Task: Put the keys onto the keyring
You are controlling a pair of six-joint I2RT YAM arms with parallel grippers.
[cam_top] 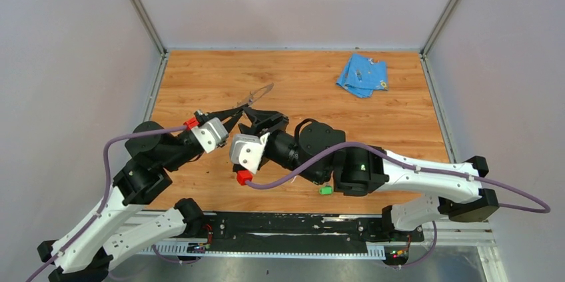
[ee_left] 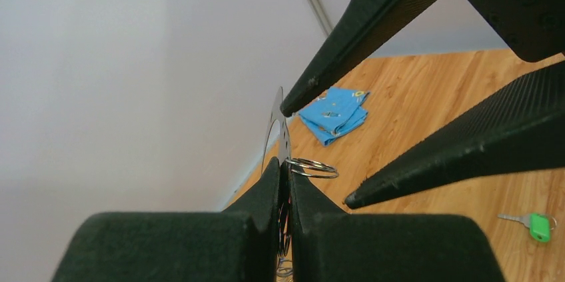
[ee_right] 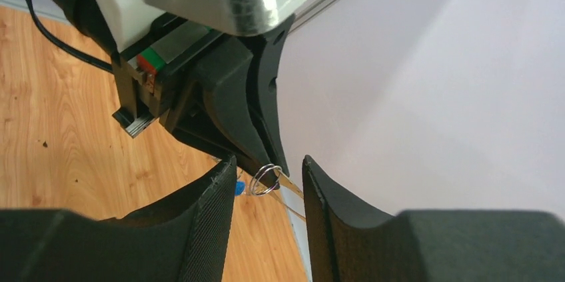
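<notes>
Left gripper (cam_top: 241, 107) is pressed together on the keyring (cam_top: 265, 89), pinching the thin grey band clear of the table (cam_top: 200, 75); the band pokes toward 2 o'clock in the top view. A small split ring (ee_left: 313, 167) sits at the pinch. Right gripper (ee_right: 270, 160) is spread, with that ring between its fingers. Green key (cam_top: 326, 190) lies on the table at 5 o'clock, beside the right arm. Blue cloth (cam_top: 363, 75) is at 1 o'clock.

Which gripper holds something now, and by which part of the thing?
The left gripper pinches the keyring by its thin metal band. The right gripper is open and holds nothing.
</notes>
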